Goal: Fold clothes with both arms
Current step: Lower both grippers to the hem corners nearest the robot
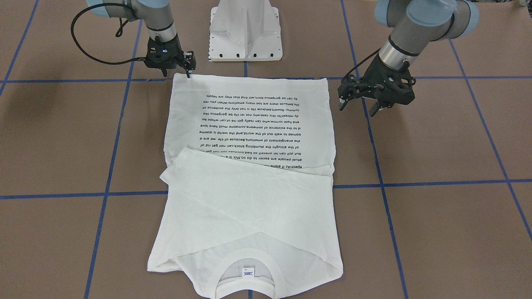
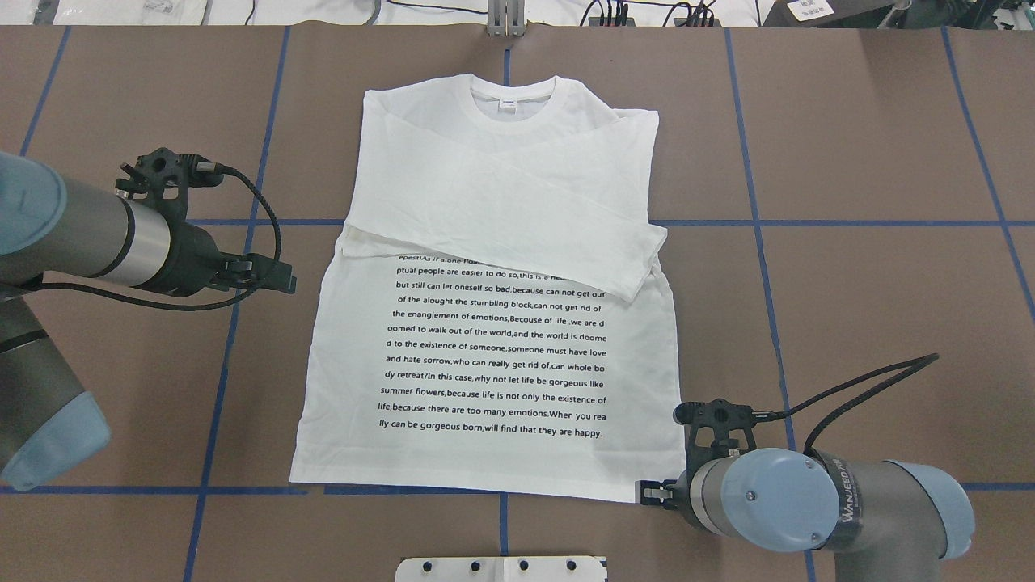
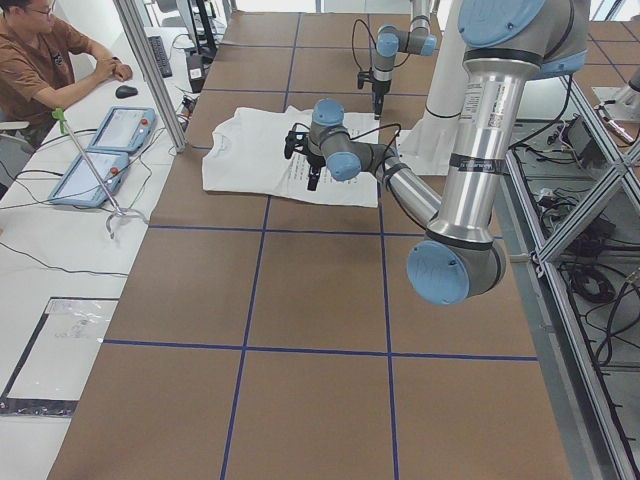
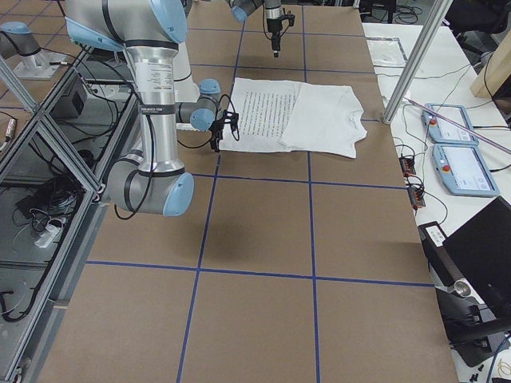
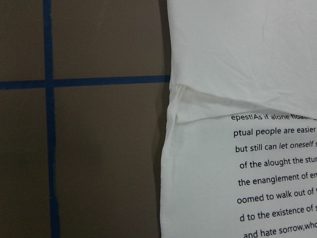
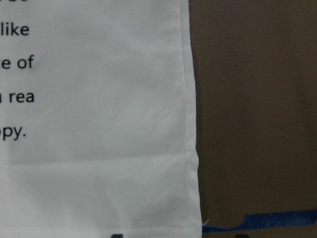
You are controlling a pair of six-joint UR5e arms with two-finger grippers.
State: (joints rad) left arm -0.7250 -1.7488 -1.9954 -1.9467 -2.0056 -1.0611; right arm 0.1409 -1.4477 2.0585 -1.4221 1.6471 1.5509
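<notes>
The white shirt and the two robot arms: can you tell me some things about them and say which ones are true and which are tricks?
1. The shirt lies with its printed text facing up. True.
2. The left gripper is lifting the shirt in the air. False: it is beside the shirt's side edge, off the cloth, and the shirt lies flat.
3. A sleeve is folded across the shirt and covers the top line of the text. True.
4. The right gripper is at the collar. False: it is at a hem corner, at the end of the shirt nearest the robot.
5. The collar is at the end farthest from the robot. True.
</notes>
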